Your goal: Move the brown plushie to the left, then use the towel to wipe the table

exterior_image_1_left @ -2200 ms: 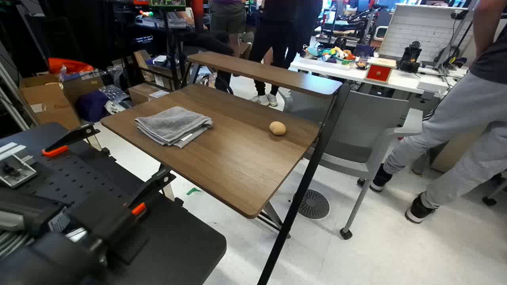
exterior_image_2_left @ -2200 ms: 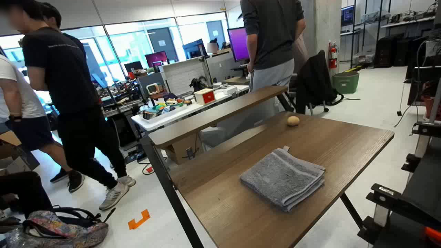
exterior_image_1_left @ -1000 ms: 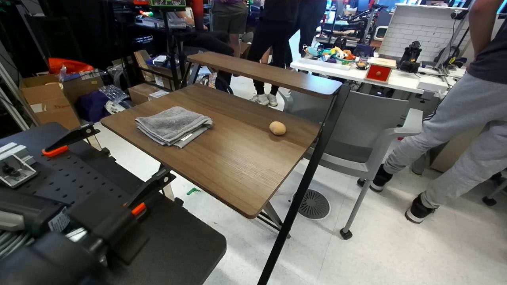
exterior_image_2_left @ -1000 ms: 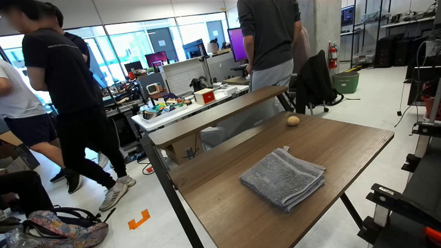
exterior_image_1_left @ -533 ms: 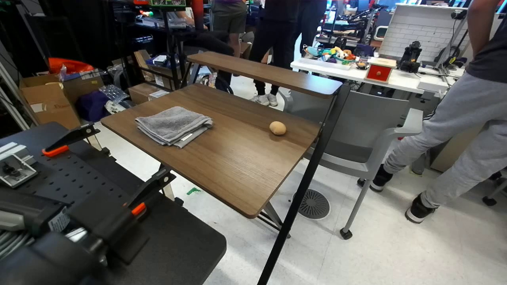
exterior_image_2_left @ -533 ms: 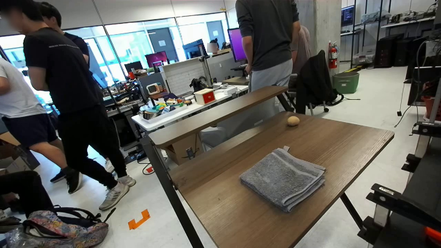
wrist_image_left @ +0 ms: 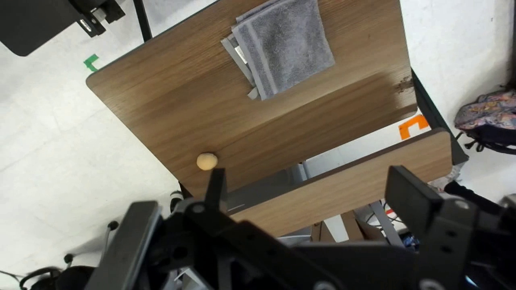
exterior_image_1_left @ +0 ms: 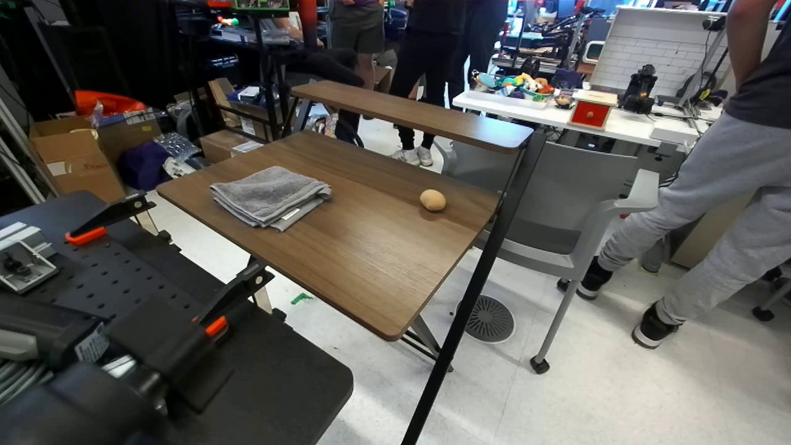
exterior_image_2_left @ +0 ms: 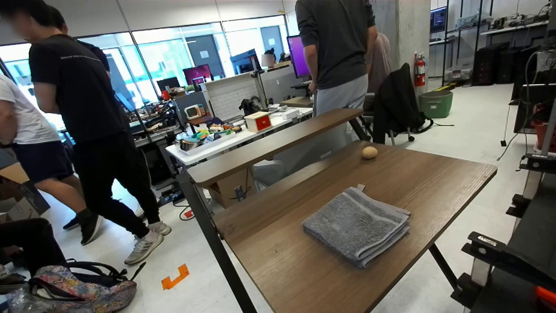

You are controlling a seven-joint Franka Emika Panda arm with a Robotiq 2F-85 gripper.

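The brown plushie (wrist_image_left: pixel 207 161) lay outside a wide-spread end effector (wrist_image_left: pixel 305 179)

In the wrist view the end effector's fingers (wrist_image_left: pixel 217 187) stood far apart and held nothing. The brown plushie showed just past the tip of the finger on that view's left, outside the gap; across the gap, farther back, ran the raised shelf (wrist_image_left: pixel 338 193). The coming move, I judged, called for a shift toward the brown plushie's side before any descent to the surface (wrist_image_left: pixel 153 108), keeping off the raised shelf.

In an exterior view the brown plushie (exterior_image_1_left: pixel 432 200) sat right of the folded towel (exterior_image_1_left: pixel 266 191), well apart, near the corner by the grey chair (exterior_image_1_left: pixel 575 191). It was roundish, with no strong long axis to match.

In an exterior view the brown plushie (exterior_image_2_left: pixel 369 152) rested beyond the towel. In both exterior views the end effector could not be made out.
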